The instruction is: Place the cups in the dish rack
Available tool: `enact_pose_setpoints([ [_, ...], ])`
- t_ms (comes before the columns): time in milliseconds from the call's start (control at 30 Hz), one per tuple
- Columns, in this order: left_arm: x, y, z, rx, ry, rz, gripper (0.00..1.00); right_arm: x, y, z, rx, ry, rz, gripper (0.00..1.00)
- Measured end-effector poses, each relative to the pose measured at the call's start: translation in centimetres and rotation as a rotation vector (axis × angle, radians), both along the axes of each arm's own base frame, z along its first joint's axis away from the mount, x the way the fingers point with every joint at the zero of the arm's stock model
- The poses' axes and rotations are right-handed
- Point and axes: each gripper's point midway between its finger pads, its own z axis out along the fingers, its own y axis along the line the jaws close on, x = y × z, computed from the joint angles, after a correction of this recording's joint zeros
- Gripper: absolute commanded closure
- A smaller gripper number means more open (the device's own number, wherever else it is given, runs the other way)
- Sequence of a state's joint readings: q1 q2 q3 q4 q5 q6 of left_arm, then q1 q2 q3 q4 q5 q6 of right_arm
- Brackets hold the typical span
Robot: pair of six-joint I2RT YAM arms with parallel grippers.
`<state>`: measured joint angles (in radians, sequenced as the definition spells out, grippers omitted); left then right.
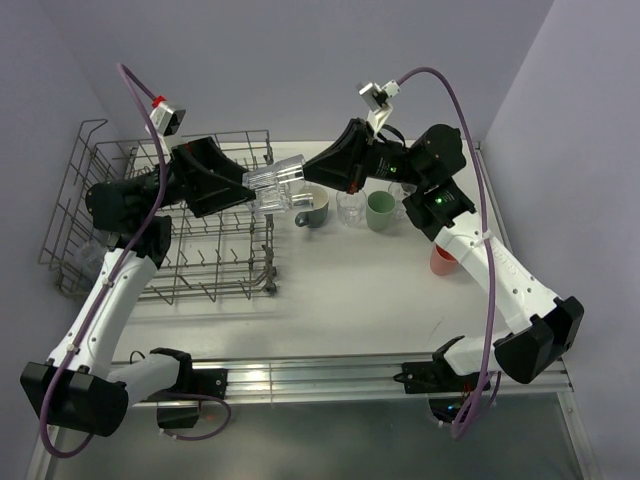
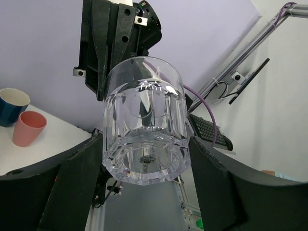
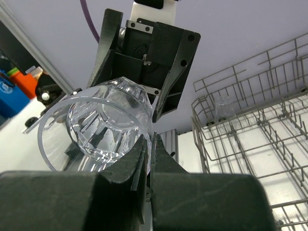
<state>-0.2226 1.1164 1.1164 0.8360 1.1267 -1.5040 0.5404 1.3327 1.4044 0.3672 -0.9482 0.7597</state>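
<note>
A clear glass tumbler [image 1: 275,185] hangs in the air between both grippers, over the right edge of the grey wire dish rack [image 1: 200,270]. My right gripper [image 1: 305,178] is shut on the tumbler's rim wall [image 3: 96,130], one finger inside and one outside. My left gripper [image 1: 258,190] holds the tumbler's thick base [image 2: 144,130], with a finger [image 2: 72,183] against each side. Another clear tumbler [image 3: 221,106] stands in the rack's front left corner [image 3: 250,120].
On the table right of the rack stand a grey-blue mug [image 1: 312,207], a clear glass [image 1: 350,205], a green cup [image 1: 380,210] and a coral cup [image 1: 443,260]. The left wrist view shows a blue mug [image 2: 12,106] beside the coral cup [image 2: 29,127].
</note>
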Motion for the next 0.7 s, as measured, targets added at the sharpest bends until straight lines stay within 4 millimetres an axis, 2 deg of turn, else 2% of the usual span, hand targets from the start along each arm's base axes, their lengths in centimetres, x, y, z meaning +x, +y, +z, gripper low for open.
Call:
enact_pose_setpoints([
  [67, -0.04, -0.03, 0.0, 0.0, 0.0, -0.002, 0.29, -0.09, 0.03, 0.06, -0.001, -0.011, 0.002, 1.0],
  [200, -0.02, -0.04, -0.05, 0.001, 0.003, -0.003, 0.3, 0.0, 0.06, -0.05, -0.006, -0.018, -0.001, 1.0],
  [367, 0.06, -0.04, -0.29, -0.001, 0.003, -0.001, 0.21, 0.14, 0.12, -0.15, -0.016, -0.023, -0.005, 1.0],
  [700, 0.22, -0.15, -0.67, 0.005, 0.03, -0.005, 0.17, 0.27, 0.35, -0.59, -0.029, -0.03, -0.006, 1.0],
])
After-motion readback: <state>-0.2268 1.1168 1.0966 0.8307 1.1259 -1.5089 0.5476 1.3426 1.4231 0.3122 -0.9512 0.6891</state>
